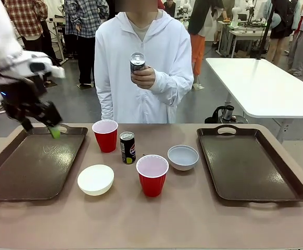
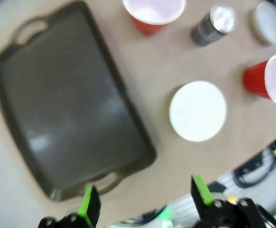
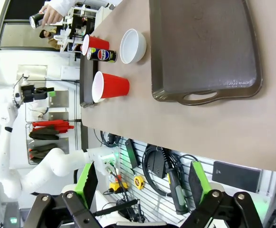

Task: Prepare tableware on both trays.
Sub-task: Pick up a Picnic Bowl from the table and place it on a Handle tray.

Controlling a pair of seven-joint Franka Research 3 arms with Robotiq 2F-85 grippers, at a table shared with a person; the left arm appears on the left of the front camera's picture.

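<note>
Left to right: my left end effector (image 1: 41,129) hangs over the near end of the left tray (image 1: 32,166), fingers spread, nothing between them. The tray carries nothing. Everything it needs lies to the end effector's right, on the bare table (image 1: 193,224). The far cup (image 1: 105,135) stands just past the tray's far right corner. The white bowl (image 1: 96,179) sits just beside its right rim, nearer my side. Next right stands a can (image 1: 127,147), upright, long axis vertical. The near cup (image 1: 152,175) and the grey bowl (image 1: 182,157) follow, then the right tray (image 1: 250,166), also bare.

Across the table a person's hand (image 1: 144,77) holds a second can (image 1: 137,61) upright at chest height.

My right end effector (image 3: 142,180) is spread too and empty. It hangs back off the table's near edge, facing the right tray's handle end.

By my reckoning the white bowl and far cup belong to my left arm, a short reach from where it hangs. The grey bowl, just off the right tray's left rim, is the right arm's. The table can stands about midway, slightly nearer the left.
</note>
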